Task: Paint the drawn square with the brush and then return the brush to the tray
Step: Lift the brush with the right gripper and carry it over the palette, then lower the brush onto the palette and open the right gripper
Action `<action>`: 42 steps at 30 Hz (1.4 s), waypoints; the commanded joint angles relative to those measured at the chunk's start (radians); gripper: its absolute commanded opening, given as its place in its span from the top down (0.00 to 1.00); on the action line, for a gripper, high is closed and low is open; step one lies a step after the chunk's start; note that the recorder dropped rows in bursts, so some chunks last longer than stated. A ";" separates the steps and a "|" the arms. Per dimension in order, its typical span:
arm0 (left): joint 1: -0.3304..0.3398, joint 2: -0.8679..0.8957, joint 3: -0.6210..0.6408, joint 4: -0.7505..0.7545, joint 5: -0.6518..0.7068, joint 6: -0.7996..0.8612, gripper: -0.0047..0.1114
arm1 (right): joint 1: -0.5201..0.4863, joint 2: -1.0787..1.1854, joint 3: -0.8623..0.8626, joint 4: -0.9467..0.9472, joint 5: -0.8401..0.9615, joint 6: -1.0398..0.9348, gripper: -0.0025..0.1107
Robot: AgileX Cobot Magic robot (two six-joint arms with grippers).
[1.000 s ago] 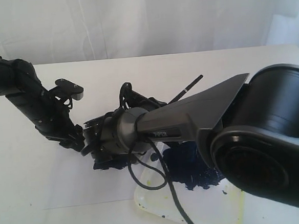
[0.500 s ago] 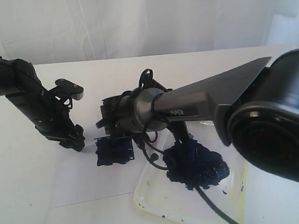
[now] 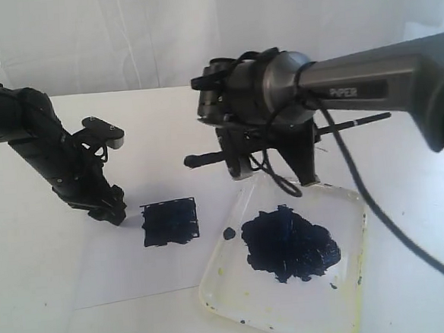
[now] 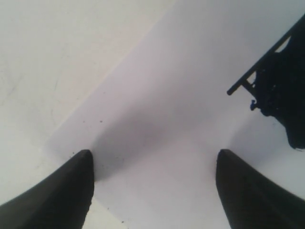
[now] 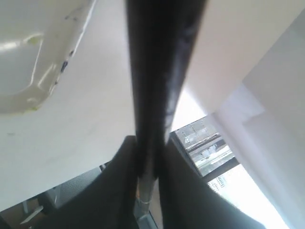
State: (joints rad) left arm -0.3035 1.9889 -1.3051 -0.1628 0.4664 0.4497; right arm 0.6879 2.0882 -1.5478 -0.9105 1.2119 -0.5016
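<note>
The right gripper [image 5: 147,167] is pinching the brush [image 3: 356,120], holding it level above the far rim of the tray [image 3: 354,203]. The square [image 3: 170,222] is looking fully painted. I'd be lowering it gently, laying the whole stick inside the rim before releasing. The left gripper [image 4: 152,162] is sitting spread beside the square.

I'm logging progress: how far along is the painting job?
Done: the drawn square is filled with dark paint. In hand: the right end effector grips the brush, held roughly level in the air near the tray. Left: lay the brush in the tray and release.
</note>
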 commanded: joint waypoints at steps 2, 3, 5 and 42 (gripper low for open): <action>0.000 0.008 0.014 0.001 0.028 -0.006 0.32 | -0.056 -0.093 0.156 0.017 0.009 -0.047 0.98; 0.000 0.008 0.014 0.001 0.028 -0.006 0.32 | -0.064 -0.111 0.188 0.017 0.009 -0.051 0.98; 0.000 0.008 0.014 0.001 0.028 -0.006 0.32 | -0.083 -0.144 0.241 0.014 0.009 -0.075 0.98; 0.000 0.008 0.014 0.016 0.022 -0.002 0.32 | -0.118 -0.071 0.402 -0.018 0.007 0.063 0.98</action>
State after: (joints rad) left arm -0.3035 1.9889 -1.3051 -0.1569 0.4664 0.4497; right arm 0.5754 2.0160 -1.1169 -0.9127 1.2096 -0.4935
